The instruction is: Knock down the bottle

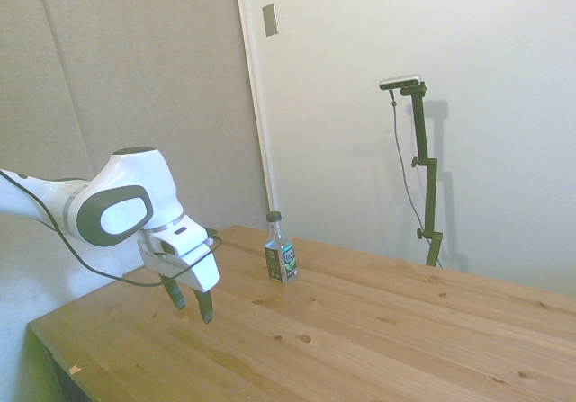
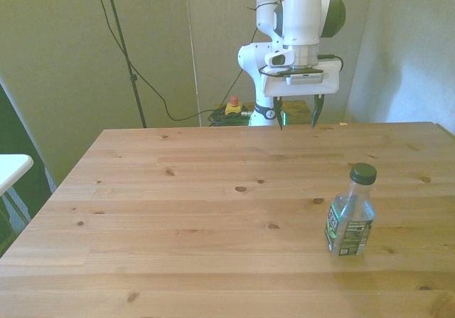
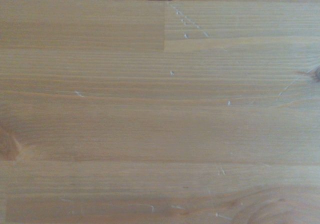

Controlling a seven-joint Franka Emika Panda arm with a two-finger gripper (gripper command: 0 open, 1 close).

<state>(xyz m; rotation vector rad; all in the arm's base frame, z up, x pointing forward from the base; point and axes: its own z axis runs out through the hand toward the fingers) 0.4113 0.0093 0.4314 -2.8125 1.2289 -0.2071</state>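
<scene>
The bottle point(image 1: 281, 250) point(image 2: 350, 220) stands upright on the wooden table point(image 1: 378, 330) point(image 2: 199, 211). It is small and clear, with a dark cap and a green, white and dark label, and sits toward the front view's right. My gripper point(image 1: 192, 303) point(image 2: 298, 112) hangs open just above the table's far edge in the front view, well apart from the bottle, with nothing between its fingers. The wrist view shows only bare wood grain point(image 3: 160, 103); the bottle is out of that view.
A small red-and-yellow device point(image 2: 232, 106) and cables lie on a raised stand behind the table by the robot base. A white surface point(image 2: 11, 170) juts in at the front view's left edge. A wall runs close along the table's side point(image 1: 360, 105).
</scene>
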